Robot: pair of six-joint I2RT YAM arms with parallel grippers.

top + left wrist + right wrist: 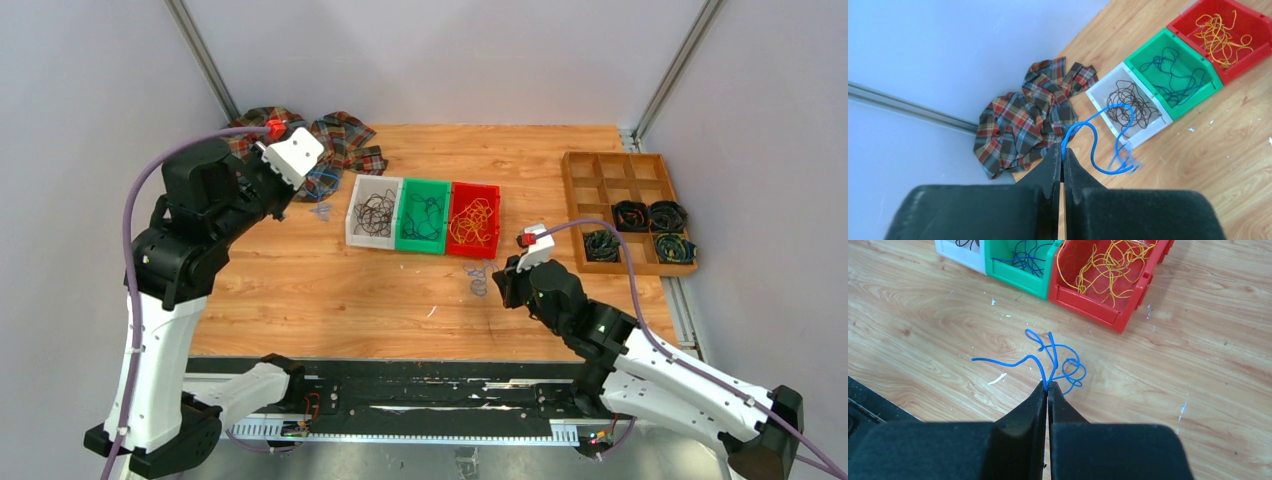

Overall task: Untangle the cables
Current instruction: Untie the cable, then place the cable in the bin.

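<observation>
L arm's jaws clamp shut on a blue cable (1096, 131) dangling beside the white bin (370, 242), while R arm's jaws pinch a second blue cable (1058, 356) above the tabletop (330, 300) before the red bin (470, 252), w/ green bin (420, 248) between.

Blur at the far end of the blue cable (1093, 150); white bin (960, 252) half beyond the top edge.
</observation>
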